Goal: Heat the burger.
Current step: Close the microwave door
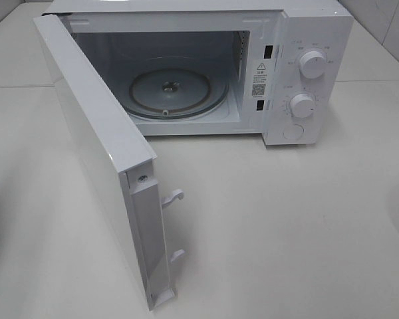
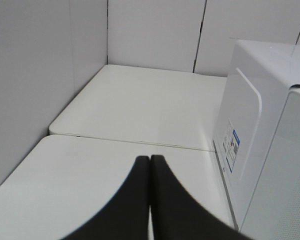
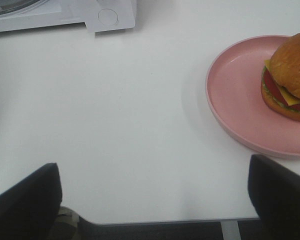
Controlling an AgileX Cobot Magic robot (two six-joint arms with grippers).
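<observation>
1. Neither arm appears in the exterior high view. The burger (image 3: 290, 75) shows only in the right wrist view, its pink plate also at the right edge of the exterior high view, both cut off by the picture's edge.
2. The microwave (image 1: 306, 73) stands on the white surface (image 1: 272, 226), its door (image 1: 100, 159) swung fully open. Its cavity holds one glass turntable (image 1: 176, 90) with nothing on it.
3. The pink plate holds one burger, seated toward the plate's far side from the microwave; the plate rests on the surface, well apart from the microwave.
4. Count: one microwave, two dials (image 1: 312, 64), one round button (image 3: 108, 17), two door latch hooks (image 1: 173, 197), one plate, one burger.
5. Left tool (image 2: 150, 165): clenched, fingers touching, grasping nothing.
6. Right tool (image 3: 155, 190): released, fingers spread wide, near the plate, not touching it.
</observation>
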